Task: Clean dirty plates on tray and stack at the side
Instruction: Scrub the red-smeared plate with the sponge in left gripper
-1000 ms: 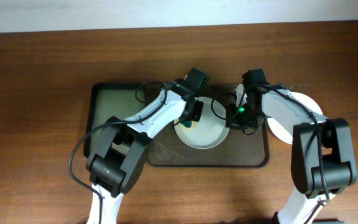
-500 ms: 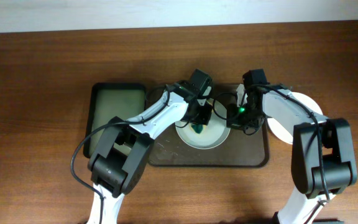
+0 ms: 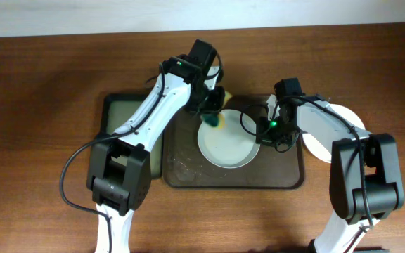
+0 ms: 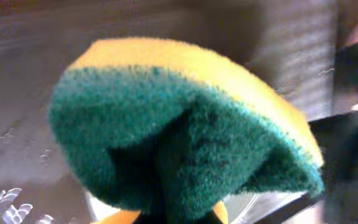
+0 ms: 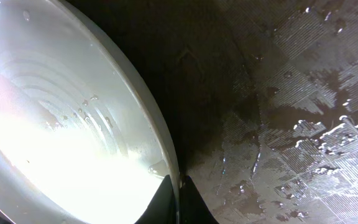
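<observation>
One white plate (image 3: 227, 145) lies on the large dark brown tray (image 3: 188, 172). My right gripper (image 3: 262, 131) is shut on its right rim; in the right wrist view the two fingertips (image 5: 174, 198) pinch the wet rim of the plate (image 5: 61, 143). My left gripper (image 3: 215, 111) is shut on a yellow and green sponge (image 3: 213, 119), held at the plate's far edge. The sponge (image 4: 185, 124) fills the left wrist view, so the fingers are hidden there. More white plates (image 3: 336, 133) lie on the table right of the tray, partly under my right arm.
A smaller dark tray with a greenish floor (image 3: 121, 126) sits directly left of the large tray. The large tray's floor (image 5: 303, 124) is wet with droplets. Brown table surrounds both trays.
My left arm has swung up and away, taking the sponge from the plate's middle to its far edge. The right gripper and the plate have stayed in place.
</observation>
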Motion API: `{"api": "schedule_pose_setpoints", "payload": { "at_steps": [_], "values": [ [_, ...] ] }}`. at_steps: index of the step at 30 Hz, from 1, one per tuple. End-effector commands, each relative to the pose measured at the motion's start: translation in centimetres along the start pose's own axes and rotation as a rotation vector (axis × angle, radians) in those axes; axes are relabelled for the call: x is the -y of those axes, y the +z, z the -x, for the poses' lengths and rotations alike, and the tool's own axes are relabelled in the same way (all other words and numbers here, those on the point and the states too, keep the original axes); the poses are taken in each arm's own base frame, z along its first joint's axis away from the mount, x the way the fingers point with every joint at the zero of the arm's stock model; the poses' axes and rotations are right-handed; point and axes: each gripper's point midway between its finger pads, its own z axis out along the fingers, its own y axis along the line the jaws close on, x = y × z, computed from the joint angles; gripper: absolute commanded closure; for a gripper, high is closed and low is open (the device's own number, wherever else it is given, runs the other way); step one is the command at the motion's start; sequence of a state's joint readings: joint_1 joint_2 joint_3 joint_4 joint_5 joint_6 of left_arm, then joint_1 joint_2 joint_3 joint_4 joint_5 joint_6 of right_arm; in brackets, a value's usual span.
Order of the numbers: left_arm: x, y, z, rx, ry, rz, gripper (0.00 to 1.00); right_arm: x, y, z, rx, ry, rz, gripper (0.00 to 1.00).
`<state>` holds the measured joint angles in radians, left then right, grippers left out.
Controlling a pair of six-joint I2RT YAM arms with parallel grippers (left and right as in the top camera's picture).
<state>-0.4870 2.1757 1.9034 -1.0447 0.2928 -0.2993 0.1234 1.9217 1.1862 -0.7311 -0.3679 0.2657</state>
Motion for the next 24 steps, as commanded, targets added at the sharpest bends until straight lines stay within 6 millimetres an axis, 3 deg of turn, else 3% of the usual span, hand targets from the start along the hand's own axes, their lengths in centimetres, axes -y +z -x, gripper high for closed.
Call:
{"api": "schedule_pose_setpoints", "payload": {
  "at_steps": [1, 6, 11, 14, 19, 24],
  "values": [
    [-1.5, 1.7, -1.9, -0.027, 0.027, 0.121, 1.00, -0.5, 0.1, -0.3, -0.008, -0.007, 0.020, 0.96],
    [-2.0, 6.0, -4.6, -0.077, 0.020, 0.130, 1.00, -0.5, 0.1, -0.3, -0.009, -0.006, 0.020, 0.96],
    [-2.8, 7.8, -5.8, -0.096, 0.008, 0.131, 1.00, -0.5, 0.1, -0.3, -0.009, -0.007, 0.020, 0.96],
    [-2.1, 8.1, -6.4, -0.119, 0.007, 0.084, 1.00, -0.5, 0.1, -0.3, -0.008, -0.007, 0.020, 0.96],
    [2.4, 8.2, -4.9, -0.080, 0.016, -0.154, 1.00, -0.5, 0.1, -0.3, -0.008, -0.007, 0.020, 0.96],
    [4.3, 6.8, -1.5, 0.023, 0.023, -0.267, 1.00, -0.5, 0.1, -0.3, -0.009, -0.007, 0.020, 0.96]
  ]
}}
